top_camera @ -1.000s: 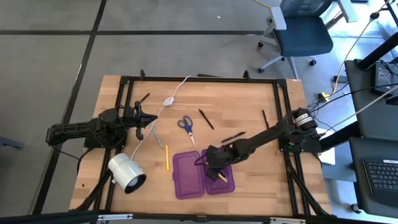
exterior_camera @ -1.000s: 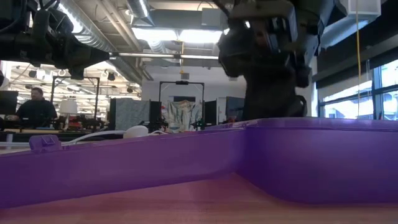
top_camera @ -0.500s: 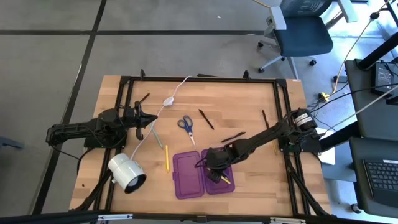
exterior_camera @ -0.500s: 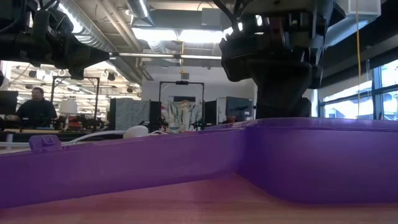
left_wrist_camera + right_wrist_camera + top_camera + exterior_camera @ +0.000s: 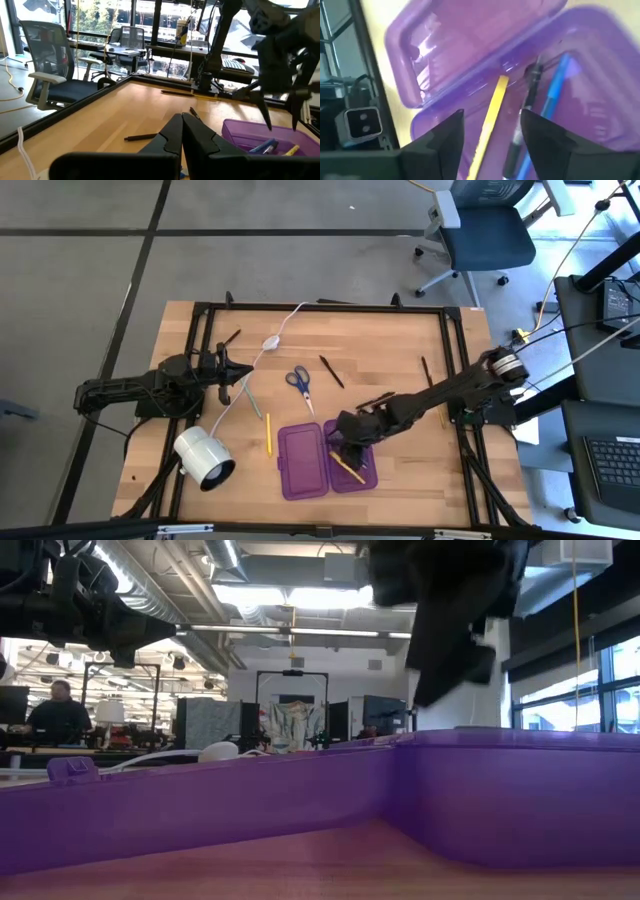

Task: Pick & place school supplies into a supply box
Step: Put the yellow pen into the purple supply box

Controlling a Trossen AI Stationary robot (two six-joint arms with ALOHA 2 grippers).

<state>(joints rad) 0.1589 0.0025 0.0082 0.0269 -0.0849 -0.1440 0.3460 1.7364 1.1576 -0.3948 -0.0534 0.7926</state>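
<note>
Two rounded halves of translucent purple supply box (image 5: 318, 460) lie before us; the right end effector (image 5: 349, 442) hovers above, parted, holding nothing.

Even bright overhead light, soft shadows; ceiling strip lights (image 5: 262, 595) glare top centre; translucent purple plastic pencil case (image 5: 485, 65) motion-blurred in right wrist view.

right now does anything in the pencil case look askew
The yellow pencil lies slanted in the purple pencil case, one end up on the hinge ridge between the halves, below the open right gripper.
</note>
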